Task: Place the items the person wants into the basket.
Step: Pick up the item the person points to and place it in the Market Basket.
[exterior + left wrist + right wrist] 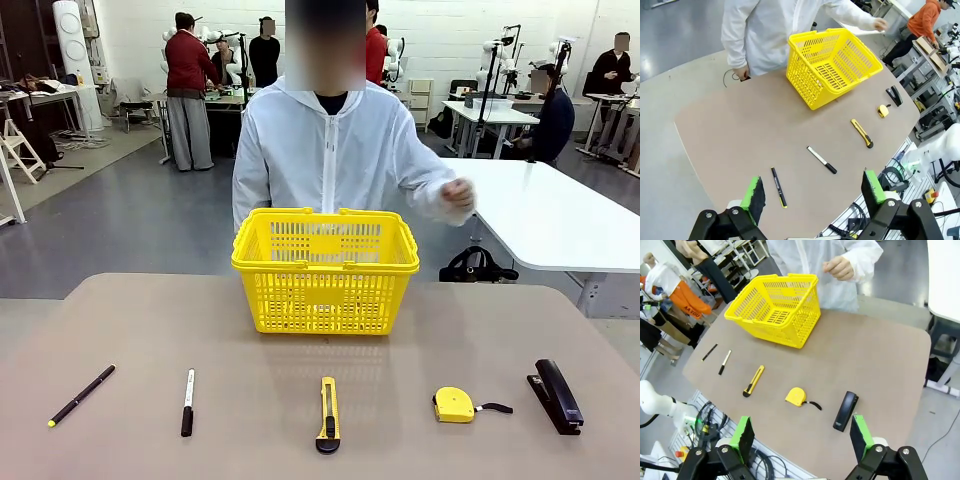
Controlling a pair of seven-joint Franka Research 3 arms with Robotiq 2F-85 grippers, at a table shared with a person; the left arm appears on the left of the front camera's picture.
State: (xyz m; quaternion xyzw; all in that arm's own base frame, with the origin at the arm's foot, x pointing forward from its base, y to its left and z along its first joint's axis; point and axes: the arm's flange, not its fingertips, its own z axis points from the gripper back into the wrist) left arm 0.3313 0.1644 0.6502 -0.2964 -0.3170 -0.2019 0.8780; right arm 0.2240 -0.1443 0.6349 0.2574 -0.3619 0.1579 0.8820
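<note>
Yellow plastic lattice marks my landmark: the basket (325,300) stands on the table (250,350) toward its far side, directly in front of the person (330,160) in the white jacket. One of the person's hands (458,198) is raised, loosely curled, beyond the basket's right corner.

On my side of the basket, five things lie in a row, all apart from it and from each other. The pen (81,395) is farthest to the basket's left, angled with its yellow tip toward me. The marker (187,402) lies next, closer in. The utility knife (328,414) sits straight in front of the basket. The tape measure (454,404) lies to the basket's right front, its black strap trailing away toward the stapler (556,395), which is farthest right.

My left gripper (813,187) hangs high over the near table edge on the basket's left side, jaws spread wide, gripping nothing; the pen shows below, between its fingers. My right gripper (802,432) hangs likewise on the basket's right side, jaws fully apart and empty, above the tape measure and stapler.
</note>
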